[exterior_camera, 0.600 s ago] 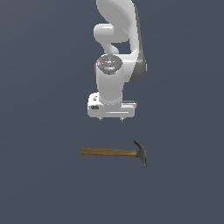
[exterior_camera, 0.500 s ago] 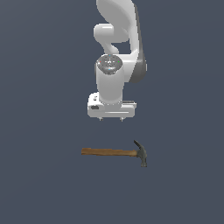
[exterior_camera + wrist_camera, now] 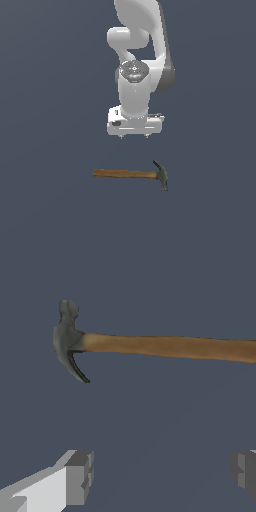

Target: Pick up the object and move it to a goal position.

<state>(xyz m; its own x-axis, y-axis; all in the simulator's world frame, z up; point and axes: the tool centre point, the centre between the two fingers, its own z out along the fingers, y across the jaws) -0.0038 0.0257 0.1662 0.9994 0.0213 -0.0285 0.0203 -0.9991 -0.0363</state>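
You are at the approach step: the gripper [image 3: 133,135] hangs above the floor [image 3: 45,210] with its fingers [image 3: 80,476] spread wide and nothing between them, and the hammer [image 3: 131,174] lies flat, untouched, at about 6 o'clock from it in the exterior view, head toward 3 o'clock and handle toward 9. Next, I judge, you need to bring the jaws over the handle's middle, straddle it across its width, descend and close. No brand, label or writing shows anywhere.
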